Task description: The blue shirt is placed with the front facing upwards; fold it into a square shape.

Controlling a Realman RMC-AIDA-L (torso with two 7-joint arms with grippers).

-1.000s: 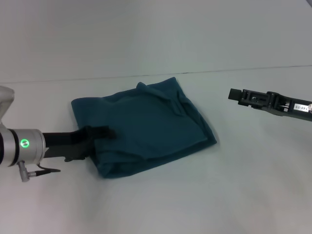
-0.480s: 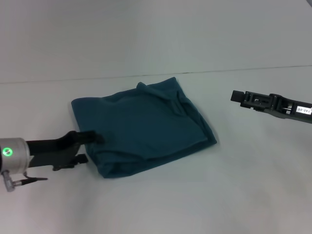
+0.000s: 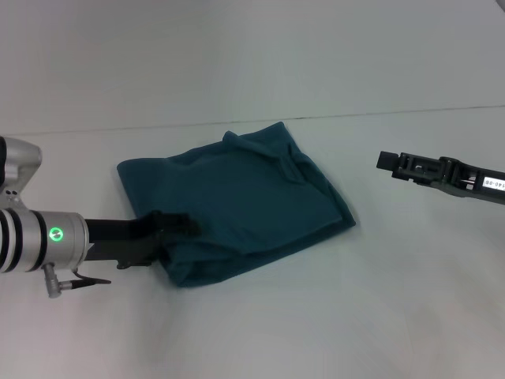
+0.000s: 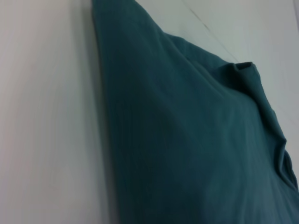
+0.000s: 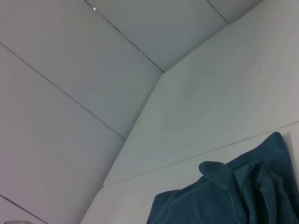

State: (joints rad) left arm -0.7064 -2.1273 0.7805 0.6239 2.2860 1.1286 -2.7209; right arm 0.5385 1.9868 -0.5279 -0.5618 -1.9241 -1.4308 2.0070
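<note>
Soft, even overhead light; faint shadows under the shirt (image 3: 237,205). The left wrist view is blurred close up. No glare.

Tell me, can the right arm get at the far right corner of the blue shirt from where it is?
Probably yes. The right hand hangs above the bare table, apart from the blue shirt, with nothing between them. The left hand is at the opposite near-left edge, out of the way.

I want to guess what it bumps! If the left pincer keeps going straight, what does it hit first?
Probably the blue shirt. The left pincer already sits at its near-left edge, pointing across the folded cloth.
</note>
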